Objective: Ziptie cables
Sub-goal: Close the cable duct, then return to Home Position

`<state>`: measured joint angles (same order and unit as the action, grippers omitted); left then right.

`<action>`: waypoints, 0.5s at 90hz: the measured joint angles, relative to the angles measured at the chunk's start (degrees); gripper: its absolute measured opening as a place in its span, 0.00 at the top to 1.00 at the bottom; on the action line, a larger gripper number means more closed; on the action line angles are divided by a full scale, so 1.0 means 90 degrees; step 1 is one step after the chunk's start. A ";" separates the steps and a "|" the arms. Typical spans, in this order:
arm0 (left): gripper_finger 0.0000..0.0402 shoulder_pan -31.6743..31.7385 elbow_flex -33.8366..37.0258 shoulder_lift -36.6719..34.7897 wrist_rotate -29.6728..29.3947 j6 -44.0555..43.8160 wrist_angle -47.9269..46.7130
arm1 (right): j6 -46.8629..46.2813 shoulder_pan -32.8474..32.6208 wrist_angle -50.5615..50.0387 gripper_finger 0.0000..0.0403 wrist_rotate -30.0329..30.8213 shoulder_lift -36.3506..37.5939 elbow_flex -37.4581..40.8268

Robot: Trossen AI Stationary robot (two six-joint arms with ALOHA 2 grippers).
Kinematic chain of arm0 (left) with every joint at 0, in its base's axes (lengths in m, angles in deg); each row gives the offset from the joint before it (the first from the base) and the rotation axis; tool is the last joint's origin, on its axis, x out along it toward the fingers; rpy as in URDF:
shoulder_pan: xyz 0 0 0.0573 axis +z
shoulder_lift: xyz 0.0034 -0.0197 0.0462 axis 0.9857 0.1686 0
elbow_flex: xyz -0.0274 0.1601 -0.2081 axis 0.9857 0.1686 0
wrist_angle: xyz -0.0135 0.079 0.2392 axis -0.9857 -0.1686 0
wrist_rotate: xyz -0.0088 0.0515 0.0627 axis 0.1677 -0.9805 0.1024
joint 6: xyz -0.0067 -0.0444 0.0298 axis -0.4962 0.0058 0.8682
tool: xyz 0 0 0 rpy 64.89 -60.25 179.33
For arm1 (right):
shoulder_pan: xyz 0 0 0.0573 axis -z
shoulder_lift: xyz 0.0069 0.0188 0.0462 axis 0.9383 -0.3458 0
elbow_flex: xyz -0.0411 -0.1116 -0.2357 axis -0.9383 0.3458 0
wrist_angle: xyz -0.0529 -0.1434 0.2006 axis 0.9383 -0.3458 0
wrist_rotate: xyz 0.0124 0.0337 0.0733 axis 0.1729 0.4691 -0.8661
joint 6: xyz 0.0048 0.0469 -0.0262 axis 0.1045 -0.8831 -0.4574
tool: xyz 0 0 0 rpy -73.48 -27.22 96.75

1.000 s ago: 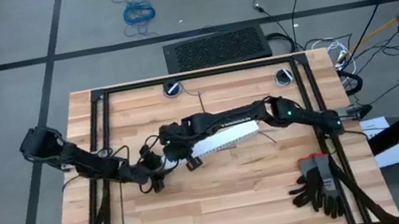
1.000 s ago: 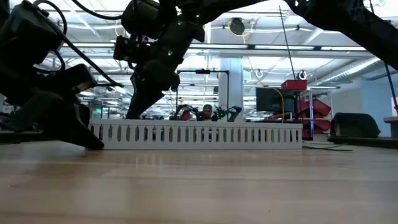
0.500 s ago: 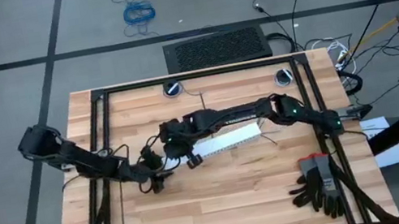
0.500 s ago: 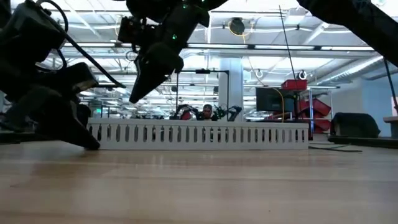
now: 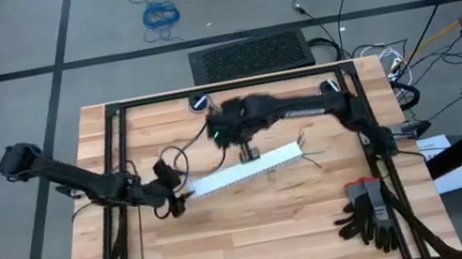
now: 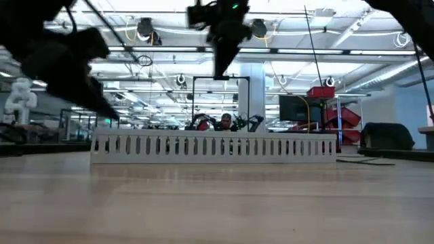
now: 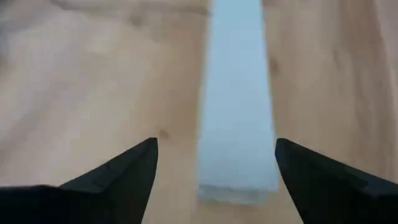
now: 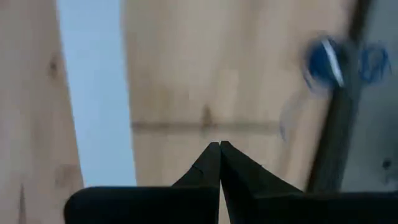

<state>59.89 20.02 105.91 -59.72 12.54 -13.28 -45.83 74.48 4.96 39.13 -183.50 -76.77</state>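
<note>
Grey floor with dark seam lines surrounds a butcher-block table (image 5: 260, 239) framed by black metal bars (image 5: 224, 88), and the white slotted duct (image 5: 243, 171) lies slantwise near the table's middle, serving as the landmark for everything else. Beyond the table's far edge from the duct sits a black perforated mat (image 5: 250, 55), and farther out on the floor a blue coiled cord (image 5: 160, 13). A pair of grey and black gloves (image 5: 368, 212) rests on the table's near right corner, well apart from the duct. Thin wire ends, the cables (image 5: 303, 142), poke out at the duct's right end; their colours cannot be told. A thin black ziptie (image 5: 138, 236) lies straight on the wood well to the left of the duct, near the frame bar. The left gripper (image 5: 178, 199) hovers at the duct's left end, its fingers (image 7: 118, 177) spread wide with nothing between them and the duct's end (image 7: 236, 143) showing in the gap. The right gripper (image 5: 247, 152) hangs just above the duct's far side, past its middle, its fingers (image 8: 219, 163) pressed tip to tip and holding nothing visible. Across the table at low height, the duct (image 6: 213, 147) stands before a bright hall with ceiling lights and red equipment (image 6: 332, 112).
</note>
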 joint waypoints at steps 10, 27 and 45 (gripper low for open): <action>0.20 -0.0062 -0.0578 -0.0692 -0.0311 0.0476 -0.0313 | -0.0265 0.0109 -0.0080 1.00 -0.0007 0.0962 0.0000; 0.20 -0.0380 -0.1542 -0.2012 -0.0816 0.1585 -0.0883 | -0.0700 0.0104 -0.0100 1.00 -0.0005 0.2766 0.0006; 0.20 -0.0410 -0.1621 -0.3187 -0.0850 0.1792 -0.1475 | -0.1290 -0.0188 0.0198 1.00 0.0253 0.4990 0.1435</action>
<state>56.20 5.43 77.22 -67.37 28.67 -26.56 -57.43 72.78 6.75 41.40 -138.59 -63.86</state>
